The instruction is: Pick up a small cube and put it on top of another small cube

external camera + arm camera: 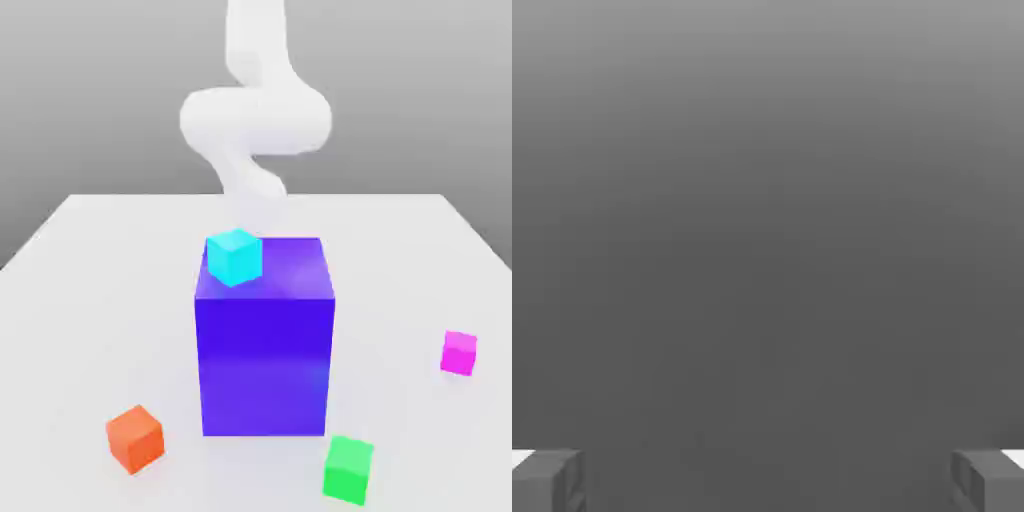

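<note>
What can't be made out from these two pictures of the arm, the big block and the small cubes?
- Exterior view: the far side of the blue-violet block, hidden by the block itself, along with any table surface behind it.
- Exterior view: the undersides of the cyan cube and magenta cube, hidden by what they rest on.
- Exterior view: the top of the arm, cut off by the upper edge.
</note>
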`<control>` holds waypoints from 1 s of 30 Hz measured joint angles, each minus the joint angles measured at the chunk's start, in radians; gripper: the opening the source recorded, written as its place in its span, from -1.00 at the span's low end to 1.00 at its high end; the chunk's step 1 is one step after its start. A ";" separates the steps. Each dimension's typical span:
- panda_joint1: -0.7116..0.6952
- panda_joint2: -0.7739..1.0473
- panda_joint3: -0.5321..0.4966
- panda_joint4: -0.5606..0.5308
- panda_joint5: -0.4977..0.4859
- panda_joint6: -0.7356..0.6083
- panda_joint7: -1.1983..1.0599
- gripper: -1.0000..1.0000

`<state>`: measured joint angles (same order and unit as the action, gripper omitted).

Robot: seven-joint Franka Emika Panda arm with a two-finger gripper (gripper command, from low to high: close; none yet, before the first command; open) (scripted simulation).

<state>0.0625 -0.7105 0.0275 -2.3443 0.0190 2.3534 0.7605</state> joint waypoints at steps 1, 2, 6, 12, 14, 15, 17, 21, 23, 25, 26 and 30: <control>0.028 0.040 0.013 -0.019 0.008 0.024 -0.017 0.00; 0.054 0.078 0.027 -0.038 0.015 0.046 -0.034 0.00; 0.151 0.223 0.087 -0.110 0.039 0.133 -0.093 0.00; 0.284 0.437 0.195 -0.216 0.051 0.262 -0.163 0.00; 0.324 0.510 0.236 -0.251 0.042 0.305 -0.177 0.00; 0.342 0.546 0.257 -0.269 0.034 0.327 -0.182 0.00; 0.378 0.620 0.298 -0.305 0.008 0.371 -0.184 0.00; 0.493 0.774 0.333 -0.375 -0.101 0.455 -0.148 0.00; 0.524 0.850 0.300 -0.377 -0.183 0.505 -0.096 0.00; 0.573 0.924 0.237 -0.365 -0.259 0.558 -0.041 0.00; 0.603 0.960 0.200 -0.358 -0.291 0.586 -0.016 0.00; 0.665 1.029 0.127 -0.342 -0.343 0.641 0.025 -1.00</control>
<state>0.7276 0.3187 0.1546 -2.6860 -0.3241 2.9941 0.7851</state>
